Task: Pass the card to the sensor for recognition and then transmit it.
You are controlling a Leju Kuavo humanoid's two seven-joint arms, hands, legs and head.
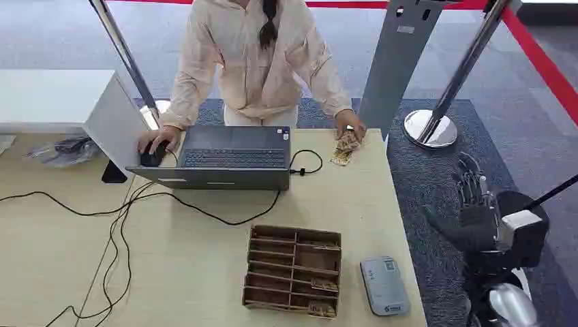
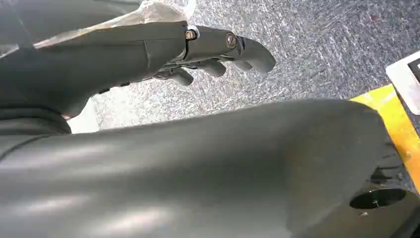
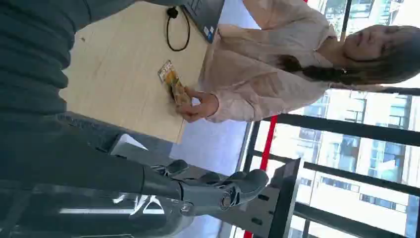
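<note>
A reception or lobby counter. A person (image 1: 252,61) works a laptop (image 1: 232,157) at 12 o'clock. Stanchions (image 1: 436,122) at 2 o'clock on grey carpet (image 1: 477,82).

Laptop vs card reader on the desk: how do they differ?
The laptop is dark grey, open, and sits at the far side with a cable plugged into it; a person's hand works a mouse beside it. The card reader is light grey, small, flat, lies near the front edge beside the cardboard organizer, with no visible cable. Both rest flat on the wooden table.

Laptop (image 1: 235,158) open on table (image 1: 191,266); person (image 1: 255,61) behind; black cables (image 1: 116,225) trailing.
</note>
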